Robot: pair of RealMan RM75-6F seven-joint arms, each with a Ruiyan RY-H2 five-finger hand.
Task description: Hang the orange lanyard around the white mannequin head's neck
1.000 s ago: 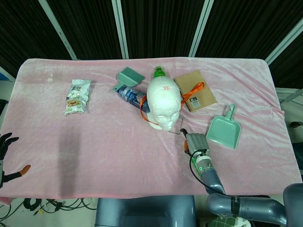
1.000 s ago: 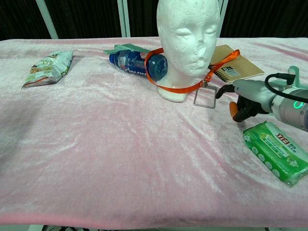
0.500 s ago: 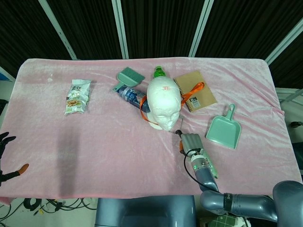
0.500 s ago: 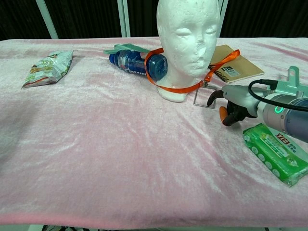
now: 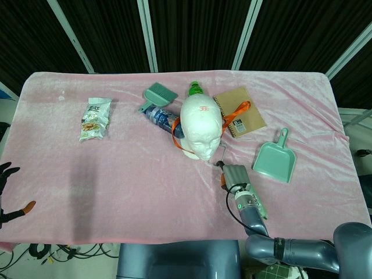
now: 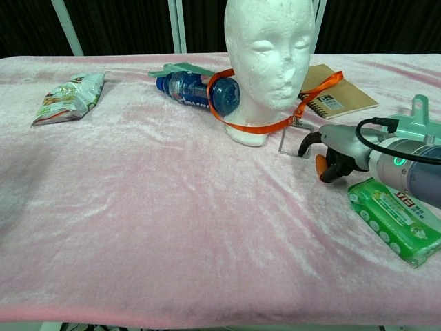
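Note:
The white mannequin head stands upright at the table's middle. The orange lanyard loops round its neck, one strap trailing over the notebook. Its clear badge holder lies on the cloth just right of the base. My right hand rests low beside it, one dark fingertip at the holder's right edge, the orange-tipped thumb apart and gripping nothing. My left hand hangs off the table's left front corner, fingers spread and empty.
A blue bottle and a teal brush lie behind the head. The brown notebook, a teal dustpan and a green wipes pack sit on the right. A snack bag lies far left.
My right hand has slid left toward the mannequin, bringing its fingertip to the badge holder's edge. My left hand stayed still at the table's left edge.

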